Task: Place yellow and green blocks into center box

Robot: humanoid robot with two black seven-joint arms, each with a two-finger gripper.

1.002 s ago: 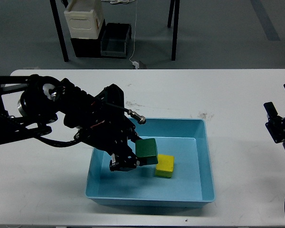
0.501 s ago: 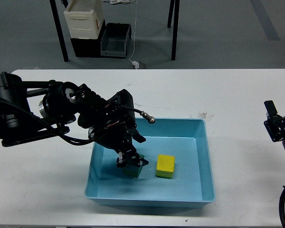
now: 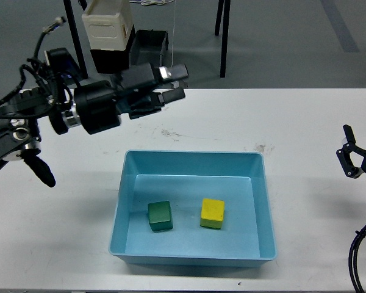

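Observation:
A green block point(image 3: 160, 216) and a yellow block point(image 3: 212, 213) lie side by side, a little apart, on the floor of the light blue box point(image 3: 263, 201) at the table's middle. My left gripper point(image 3: 175, 83) is open and empty, raised high above the table behind the box's far left corner. My right gripper point(image 3: 349, 152) shows only at the right edge of the view, well away from the box; its fingers stand apart and hold nothing.
The white table point(image 3: 305, 122) carries only the box. Behind it on the floor stand a cream container point(image 3: 107, 24) on a black crate and a dark bin point(image 3: 149, 52) between black table legs.
My left gripper lowered the green block into the box, let it go beside the yellow block, and has lifted up and back out of the box.

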